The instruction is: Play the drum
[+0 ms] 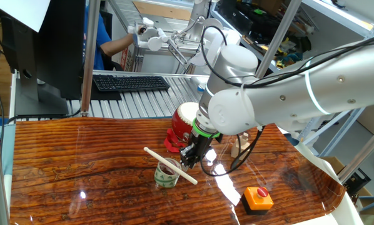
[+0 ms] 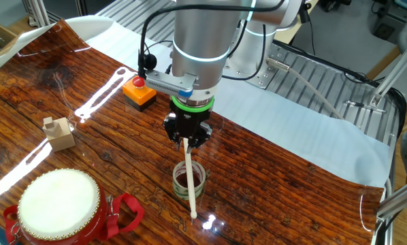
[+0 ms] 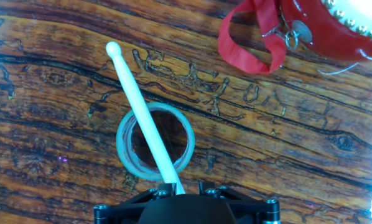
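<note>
The red drum [image 1: 185, 127] with a cream-white head sits at the back of the wooden table; it also shows in the other fixed view [image 2: 57, 206] and at the top right of the hand view [image 3: 335, 28]. My gripper [image 1: 191, 157] [image 2: 187, 138] [image 3: 176, 186] is just above the thick end of a pale wooden drumstick [image 1: 170, 165] [image 2: 189, 178] [image 3: 142, 118]. The stick lies across a green-patterned tape roll [image 1: 167, 175] [image 2: 189, 180] [image 3: 155, 142], its rounded tip [image 3: 113, 48] pointing off to one side of the drum. The gripper is a short way in front of the drum.
An orange box with a red button [image 1: 258, 198] [image 2: 139, 91] sits near the table's edge. A small wooden block [image 2: 58, 133] stands beside the drum. A red strap [image 3: 251, 37] hangs from the drum onto the table. A keyboard [image 1: 131, 82] lies behind the table.
</note>
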`<state>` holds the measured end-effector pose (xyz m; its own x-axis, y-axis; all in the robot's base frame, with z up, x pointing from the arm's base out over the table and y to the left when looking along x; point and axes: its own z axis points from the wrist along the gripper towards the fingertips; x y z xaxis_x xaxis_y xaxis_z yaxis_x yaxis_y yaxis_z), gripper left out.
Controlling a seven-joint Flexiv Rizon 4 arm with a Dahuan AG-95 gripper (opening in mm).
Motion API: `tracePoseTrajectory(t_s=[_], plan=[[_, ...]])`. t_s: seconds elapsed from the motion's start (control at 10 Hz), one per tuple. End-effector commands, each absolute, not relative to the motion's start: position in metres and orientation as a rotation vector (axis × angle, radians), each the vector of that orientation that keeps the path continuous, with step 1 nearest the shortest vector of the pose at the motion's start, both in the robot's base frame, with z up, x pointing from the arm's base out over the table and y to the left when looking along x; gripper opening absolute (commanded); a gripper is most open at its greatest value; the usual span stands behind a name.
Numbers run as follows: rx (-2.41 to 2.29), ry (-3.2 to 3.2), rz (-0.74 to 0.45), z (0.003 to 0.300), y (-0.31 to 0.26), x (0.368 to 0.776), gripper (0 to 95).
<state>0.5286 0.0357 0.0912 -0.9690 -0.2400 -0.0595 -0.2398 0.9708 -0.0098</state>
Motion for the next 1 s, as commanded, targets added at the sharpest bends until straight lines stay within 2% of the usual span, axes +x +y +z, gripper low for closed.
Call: tracePoseTrajectory(t_s=[0.1,1.0], plan=[[-0.372,3.056,-0.009,0.0902,0.0353,0.5283,19.0],[-0.336,3.058,-0.013,0.0814,0.0357,0.5227,19.0]])
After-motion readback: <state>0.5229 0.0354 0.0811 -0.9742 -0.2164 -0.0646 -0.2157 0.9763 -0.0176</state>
